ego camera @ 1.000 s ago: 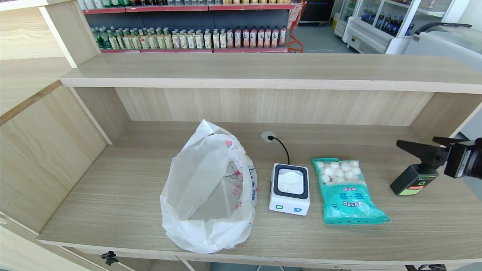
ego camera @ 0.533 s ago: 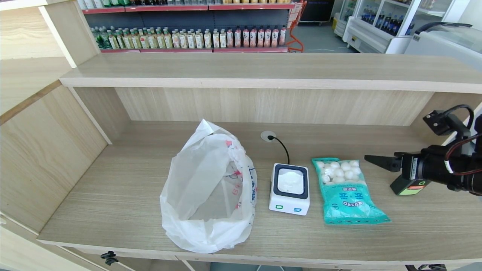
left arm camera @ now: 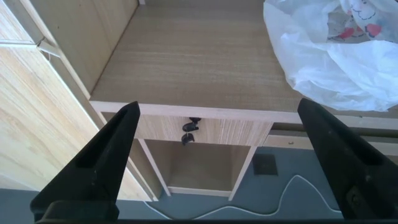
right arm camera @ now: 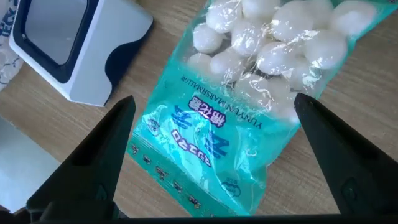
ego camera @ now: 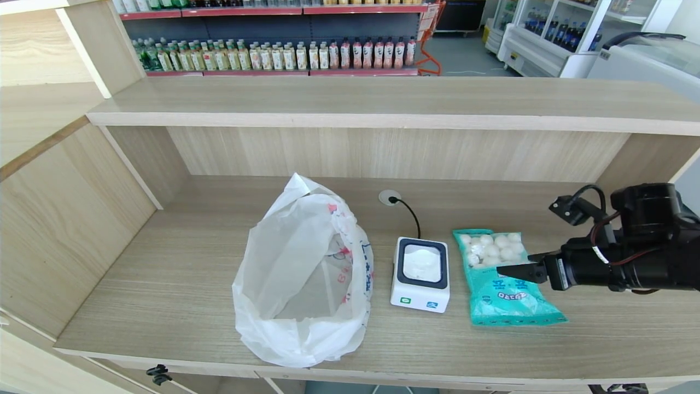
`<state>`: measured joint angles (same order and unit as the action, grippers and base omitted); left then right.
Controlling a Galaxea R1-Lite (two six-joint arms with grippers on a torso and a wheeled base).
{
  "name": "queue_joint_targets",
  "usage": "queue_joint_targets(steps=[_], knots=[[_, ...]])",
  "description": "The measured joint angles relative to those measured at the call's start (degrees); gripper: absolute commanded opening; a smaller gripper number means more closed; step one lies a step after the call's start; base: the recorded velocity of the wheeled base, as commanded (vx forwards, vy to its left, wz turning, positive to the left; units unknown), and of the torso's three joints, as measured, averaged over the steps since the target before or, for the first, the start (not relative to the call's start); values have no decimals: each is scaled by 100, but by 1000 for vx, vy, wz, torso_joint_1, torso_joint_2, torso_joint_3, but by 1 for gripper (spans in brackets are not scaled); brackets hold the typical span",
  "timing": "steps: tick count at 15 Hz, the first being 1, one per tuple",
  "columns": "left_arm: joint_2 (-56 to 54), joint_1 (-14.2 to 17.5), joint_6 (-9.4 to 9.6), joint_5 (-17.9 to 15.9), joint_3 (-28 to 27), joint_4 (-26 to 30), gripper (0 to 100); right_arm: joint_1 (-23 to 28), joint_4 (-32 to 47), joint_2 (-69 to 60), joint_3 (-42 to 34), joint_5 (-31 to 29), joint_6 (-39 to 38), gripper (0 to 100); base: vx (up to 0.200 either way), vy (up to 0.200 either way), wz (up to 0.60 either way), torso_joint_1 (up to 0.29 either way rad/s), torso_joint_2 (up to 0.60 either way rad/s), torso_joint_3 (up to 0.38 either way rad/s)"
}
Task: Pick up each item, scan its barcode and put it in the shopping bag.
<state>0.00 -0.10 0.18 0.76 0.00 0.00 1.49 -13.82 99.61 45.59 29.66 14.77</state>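
Hanging over the green snack bag point(ego camera: 506, 298), the right gripper point(ego camera: 514, 270) has its fingers wide apart. The snack bag lies flat on the counter point(ego camera: 164, 284), just right of the scanner point(ego camera: 420, 273). The left gripper point(left arm camera: 217, 109), fingers apart too, is by the counter's near edge.

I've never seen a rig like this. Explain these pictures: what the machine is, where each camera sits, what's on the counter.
This is a two-armed robot at a shop checkout. The wide picture comes from a camera on its head, looking down at the wooden counter. On it lie an open white shopping bag, a white scanner and a teal packet of white balls. The other two pictures come from wrist cameras; the dark prongs at their edges are each arm's end effector. The right end effector hovers open above the packet; the left end effector hangs open near the counter's front edge. Neither holds anything.
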Motion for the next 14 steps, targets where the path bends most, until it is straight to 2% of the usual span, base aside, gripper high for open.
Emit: queue_joint_targets(steps=[4,8,14], knots=[[0,0,0,0,0,0,100,-69,401,419,440,-49,273,100,0,0,0,0,0,0],[0,0,0,0,0,0,100,-80,1467,720,1091,-111,677,100,0,0,0,0,0,0],[0,0,0,0,0,0,100,-187,1992,907,1529,-976,1213,100,0,0,0,0,0,0]])
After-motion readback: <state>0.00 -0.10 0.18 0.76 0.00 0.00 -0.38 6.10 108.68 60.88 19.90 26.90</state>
